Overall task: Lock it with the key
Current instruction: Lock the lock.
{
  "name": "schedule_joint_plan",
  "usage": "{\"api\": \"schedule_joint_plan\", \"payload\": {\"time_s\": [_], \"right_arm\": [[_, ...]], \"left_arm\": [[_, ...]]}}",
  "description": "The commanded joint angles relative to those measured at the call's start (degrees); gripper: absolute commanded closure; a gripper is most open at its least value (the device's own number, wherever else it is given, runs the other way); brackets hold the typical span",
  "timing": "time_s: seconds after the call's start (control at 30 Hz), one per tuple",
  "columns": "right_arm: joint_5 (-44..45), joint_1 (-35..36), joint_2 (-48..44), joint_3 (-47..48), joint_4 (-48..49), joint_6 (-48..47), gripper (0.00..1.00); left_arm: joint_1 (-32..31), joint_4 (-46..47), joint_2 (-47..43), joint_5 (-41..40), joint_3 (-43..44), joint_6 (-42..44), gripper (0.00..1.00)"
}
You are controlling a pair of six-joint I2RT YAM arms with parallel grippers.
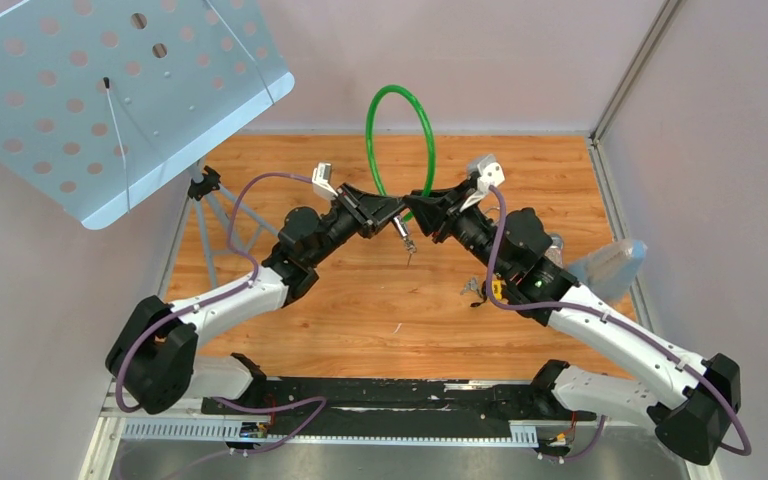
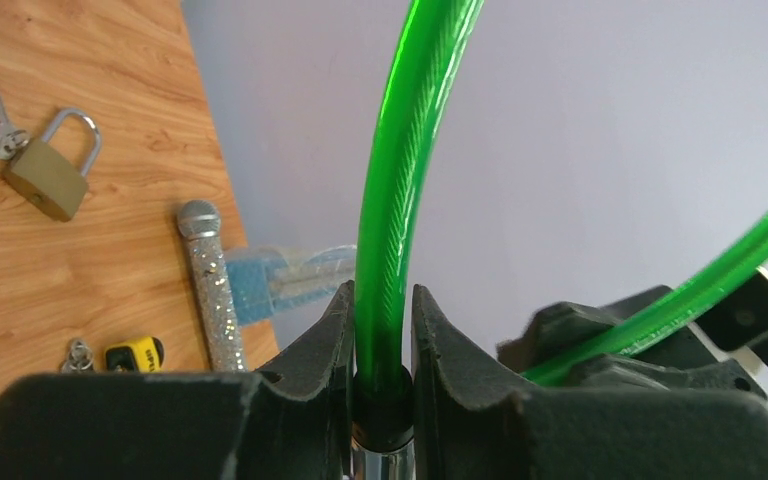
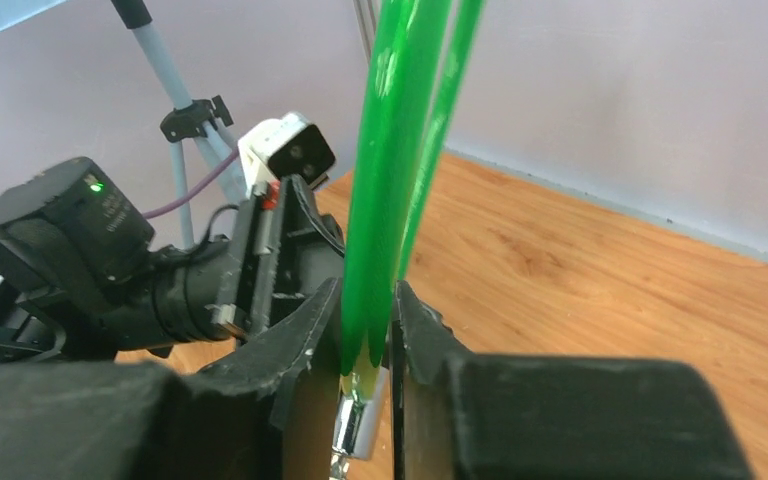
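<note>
Holding the cable lock [image 1: 372, 118] in the air over the middle of the table [image 1: 550, 170], loop upright and leaning toward the table's far edge. Left gripper [image 1: 388, 212] is clenched on one cable end, just above its black collar [image 2: 380, 398]. Right gripper [image 1: 430, 212] is loosening around the other end, right at the metal tip [image 3: 358, 425]. Both ends meet above table centre, grippers nearly touching. A small metal piece [image 1: 407, 243] hangs below them over the table, probably the key, too small to confirm.

Handling, my guess:
- Light overall.
- Plastic sheath looks slick, may twist or slide in the pads.
- Cable is springy, not rigid; the loop likely pushes the ends off line.
- Take hold at the stiff ends by the fittings, not mid-loop.
- Fittings are hard, not fragile.
- Key is thin, wants a fingertip pinch.
</note>
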Motion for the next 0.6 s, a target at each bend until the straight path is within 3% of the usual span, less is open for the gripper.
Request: {"api": "schedule_joint_plan", "payload": {"time_s": [0.0,0.1,0.3,0.57], "right_arm": [[1.2,-1.0,0.0,2.0,-9.7,3.1,0.76],[0.8,-1.0,-0.7,3.6,-11.9,4.0,0.66],[-4.3,-1.1,-4.1,3.5,-12.8,6.1,0.34],[-15.1,-1.1,-7.1,0.0,-14.2,9.7,0.31]], "left_arm": [[-1.5,12.7,-6.5,0.5,2.2,-2.2,1.00],[-1.5,10.5,-7.4,0.0,2.5,-0.7,1.00],[-1.5,8.2,-8.1,-1.0,3.0,0.9,1.00],[-1.5,5.5,-8.5,-1.5,4.7,2.3,1.00]]}}
